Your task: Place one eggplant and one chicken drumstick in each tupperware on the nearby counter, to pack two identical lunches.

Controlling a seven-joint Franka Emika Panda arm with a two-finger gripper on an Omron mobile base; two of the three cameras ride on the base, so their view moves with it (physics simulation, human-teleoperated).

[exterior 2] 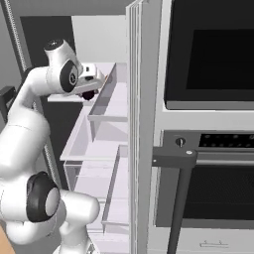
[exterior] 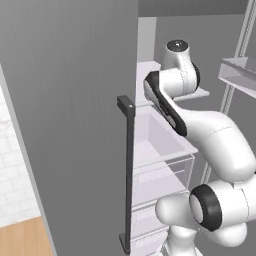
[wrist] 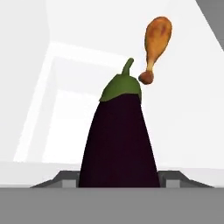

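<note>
A dark purple eggplant with a green cap stands upright between my gripper's two fingertips and fills the gap from one to the other. The gripper is shut on it. Just beyond its stem a golden-brown chicken drumstick lies on the white fridge shelf. In the right base view my gripper reaches in over an upper shelf, with the dark eggplant under the hand. The tupperware and the counter are out of view.
The open fridge door with its dark vertical handle stands left of the arm. Clear drawers sit below the shelf. A door-side bin is close on the right. A wall oven stands beyond it.
</note>
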